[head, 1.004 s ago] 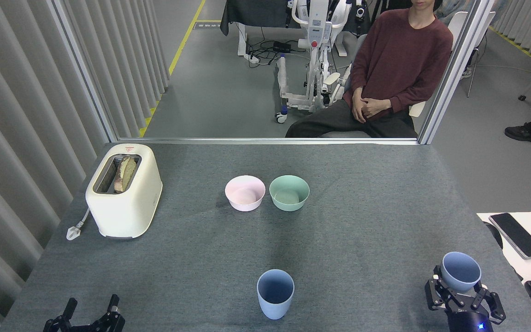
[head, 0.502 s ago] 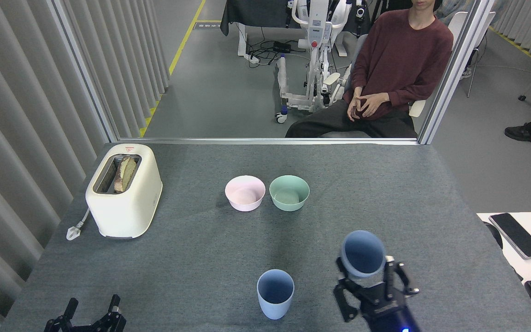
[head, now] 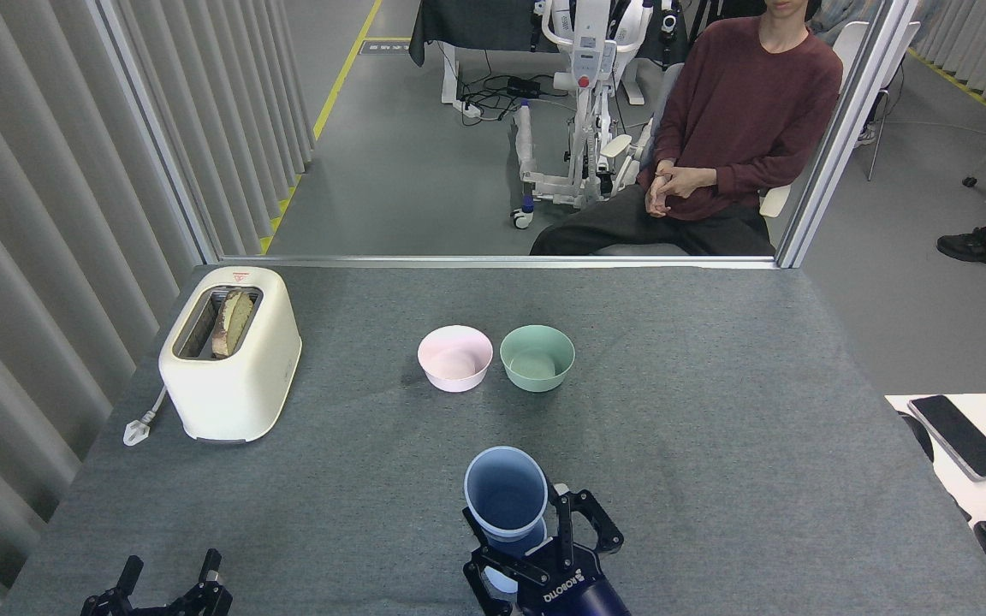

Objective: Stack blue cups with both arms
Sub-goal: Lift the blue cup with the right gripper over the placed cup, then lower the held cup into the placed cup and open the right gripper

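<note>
Right pincer [head: 536,543]: black jointed fingers, white lettering. Left pincer [head: 163,577]: black finger tips only.

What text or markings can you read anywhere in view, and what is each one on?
"ROBOTIQ", white, upside down from this view: right gripper, which holds a blue cup.
Red triangular mark on the toaster: too small to read.
Yellow floor lines carry no text.

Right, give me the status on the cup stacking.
Done: the right hand has picked up one blue cup. In hand: that cup sits directly over the second cup, which is mostly hidden beneath; whether it is seated yet is unclear. Left: letting go. The left hand waits open at the bottom edge.
</note>
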Robot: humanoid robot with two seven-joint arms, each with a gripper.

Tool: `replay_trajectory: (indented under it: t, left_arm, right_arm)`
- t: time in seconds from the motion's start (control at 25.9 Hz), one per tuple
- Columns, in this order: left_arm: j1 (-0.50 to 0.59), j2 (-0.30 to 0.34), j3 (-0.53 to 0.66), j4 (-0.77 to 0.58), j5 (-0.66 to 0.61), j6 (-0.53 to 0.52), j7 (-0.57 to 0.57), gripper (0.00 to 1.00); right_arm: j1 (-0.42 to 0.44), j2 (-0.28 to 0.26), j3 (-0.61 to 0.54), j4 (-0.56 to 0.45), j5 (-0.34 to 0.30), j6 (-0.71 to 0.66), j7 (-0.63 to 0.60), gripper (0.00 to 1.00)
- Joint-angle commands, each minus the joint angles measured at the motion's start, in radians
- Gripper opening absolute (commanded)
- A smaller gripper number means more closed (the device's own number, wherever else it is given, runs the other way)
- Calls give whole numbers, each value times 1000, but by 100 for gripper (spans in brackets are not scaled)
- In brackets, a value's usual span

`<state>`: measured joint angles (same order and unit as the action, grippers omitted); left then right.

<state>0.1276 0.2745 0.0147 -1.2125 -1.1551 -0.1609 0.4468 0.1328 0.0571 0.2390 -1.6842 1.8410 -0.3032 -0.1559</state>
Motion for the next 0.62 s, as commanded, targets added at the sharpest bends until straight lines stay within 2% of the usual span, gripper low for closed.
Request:
replay_trajectory:
  t: [0.0, 0.19, 0.58]
  left_arm:
    - [0, -1, -1, 1, 0, 0, 9, 100]
    - [-5, 2, 1, 8, -2, -2, 10, 100]
    - [-8, 3, -1, 10, -2, -2, 15, 100]
  right_arm:
    - [8, 1, -69, 14, -3, 1, 15, 43]
    - [10, -3, -112, 40, -51, -4, 15, 43]
    - [-18, 3, -67, 35, -49, -8, 16, 43]
